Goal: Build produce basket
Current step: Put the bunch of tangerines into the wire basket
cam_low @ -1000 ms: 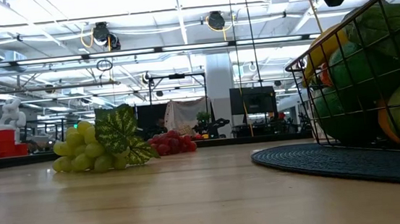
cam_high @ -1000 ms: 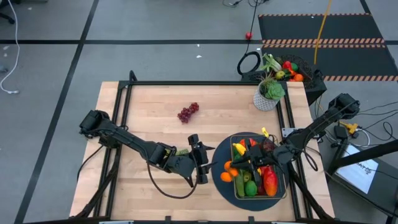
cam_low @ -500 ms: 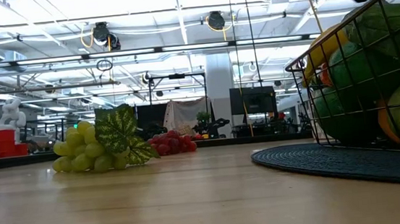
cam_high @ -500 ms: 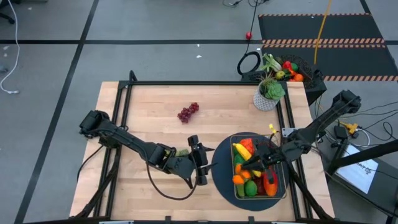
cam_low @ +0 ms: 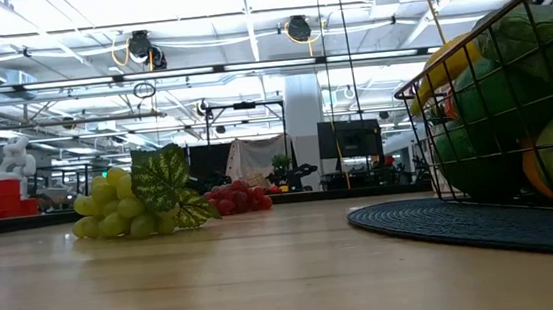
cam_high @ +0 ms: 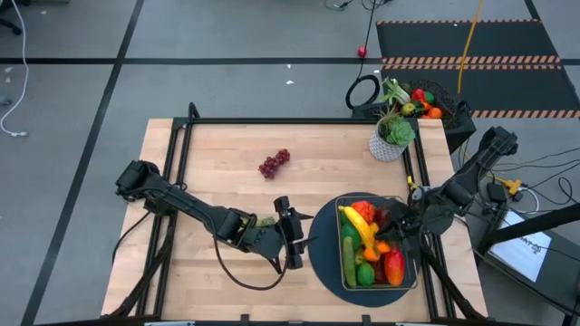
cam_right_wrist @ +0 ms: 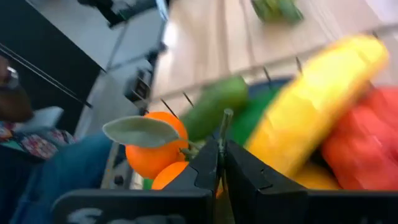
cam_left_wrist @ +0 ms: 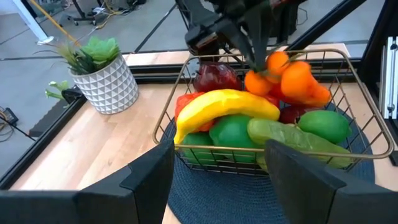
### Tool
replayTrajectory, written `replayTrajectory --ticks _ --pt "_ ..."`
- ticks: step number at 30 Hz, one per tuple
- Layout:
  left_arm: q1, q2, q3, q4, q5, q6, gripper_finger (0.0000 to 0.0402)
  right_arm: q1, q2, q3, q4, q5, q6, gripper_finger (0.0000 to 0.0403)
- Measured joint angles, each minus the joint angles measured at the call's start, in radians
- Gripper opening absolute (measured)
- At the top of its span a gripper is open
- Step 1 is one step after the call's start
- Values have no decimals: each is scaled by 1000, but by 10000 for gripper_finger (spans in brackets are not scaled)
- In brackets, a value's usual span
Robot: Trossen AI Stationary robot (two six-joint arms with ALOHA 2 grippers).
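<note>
Just under the right gripper (cam_high: 396, 237) sits the basket (cam_high: 343, 272), on a dark round mat (cam_high: 319, 255) toward the right side of the desk (cam_high: 217, 172). That gripper hangs over the basket's middle with its fingers pinched together on the thin stem of a bunch of oranges (cam_right_wrist: 154, 152); in the right wrist view a pale green leaf (cam_right_wrist: 138, 131) sticks out from that stem, and the oranges dangle below the closed fingers, above the rest of the produce. Beneath and beside them lie a yellow banana (cam_high: 362, 228), a long green cucumber (cam_left_wrist: 292, 138), a lime (cam_left_wrist: 323, 125), a dark red apple (cam_left_wrist: 215, 78) and a red piece of fruit (cam_high: 393, 267) at the basket's near corner.

Off to the left of the basket, just short of the mat's edge, the left gripper (cam_high: 292, 237) waits high over the desk, its fingers standing partly apart with nothing between them. Close behind that arm's wrist lies a bunch of green grapes (cam_low: 138, 205), with a leaf on top.

Farther back, well apart from both grippers, a bunch of red grapes (cam_high: 274, 163) rests on the bare wood. At the desk's far right corner stands a potted plant (cam_high: 392, 136) in a white patterned pot, and beyond it, off the desk, a dark bin (cam_high: 426, 101) holds more coloured fruit.
</note>
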Motion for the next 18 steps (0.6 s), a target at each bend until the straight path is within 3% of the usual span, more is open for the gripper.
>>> replayTrajectory --ticks 8,18 --pt "0 0 0 2 0 -8 250 10 -8 0 -105 22 1 29" --pt "0 0 0 -3 0 -8 250 10 -9 0 -123 -11 2 148"
